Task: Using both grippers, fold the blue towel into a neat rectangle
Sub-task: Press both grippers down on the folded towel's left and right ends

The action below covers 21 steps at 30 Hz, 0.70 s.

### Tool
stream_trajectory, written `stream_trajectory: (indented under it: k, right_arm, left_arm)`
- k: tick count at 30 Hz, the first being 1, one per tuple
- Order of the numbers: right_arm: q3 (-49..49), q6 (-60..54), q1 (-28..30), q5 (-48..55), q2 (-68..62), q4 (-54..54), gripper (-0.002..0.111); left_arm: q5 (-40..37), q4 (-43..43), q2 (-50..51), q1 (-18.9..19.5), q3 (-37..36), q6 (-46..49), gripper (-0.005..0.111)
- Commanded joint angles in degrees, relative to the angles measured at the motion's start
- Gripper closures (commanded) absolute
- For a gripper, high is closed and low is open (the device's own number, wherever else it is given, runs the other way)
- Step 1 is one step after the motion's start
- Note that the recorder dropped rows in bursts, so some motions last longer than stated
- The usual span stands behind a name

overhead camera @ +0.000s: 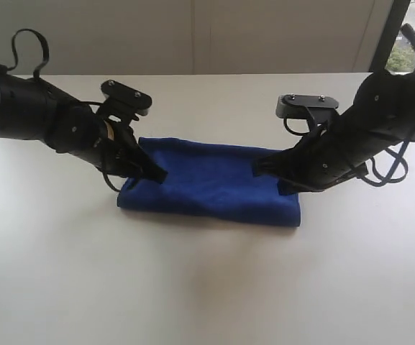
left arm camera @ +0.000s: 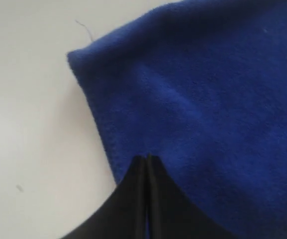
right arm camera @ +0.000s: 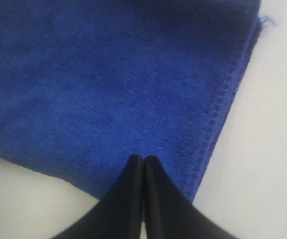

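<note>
Left tool (left arm camera: 146, 158) and right tool (right arm camera: 143, 158), fingers together, tips above opposite ends of blue towel (overhead camera: 207, 185)

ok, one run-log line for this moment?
royal-blue microfibre towel folded on white table | left gripper: shut, tips above left end | right gripper: shut, tips above right end | pinch: unclear
</note>
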<state>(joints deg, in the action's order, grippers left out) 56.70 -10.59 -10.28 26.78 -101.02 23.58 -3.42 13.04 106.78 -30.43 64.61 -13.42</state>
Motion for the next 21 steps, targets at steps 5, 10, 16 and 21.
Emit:
stream_trajectory:
  k: [5,10,16,21]
  right_arm:
    - [0.03,-2.70,0.04,-1.41,-3.72,2.66,0.108]
    - [0.03,-3.07,0.04,-3.41,-6.39,0.19,0.108]
    - [0.03,-3.12,0.04,-4.83,-6.48,-4.32,0.108]
    - [0.03,-3.12,0.04,-6.58,-6.48,-8.22,0.108]
  left_arm:
    - [-1.54,-0.49,3.64,-1.10,0.19,0.73,0.107]
    - [-9.64,-0.59,4.78,-1.10,0.19,-0.63,0.107]
    - [-13.26,-4.44,4.55,-1.34,0.19,-1.01,0.107]
    - [-14.68,-6.04,4.55,-3.35,0.19,-1.44,0.107]
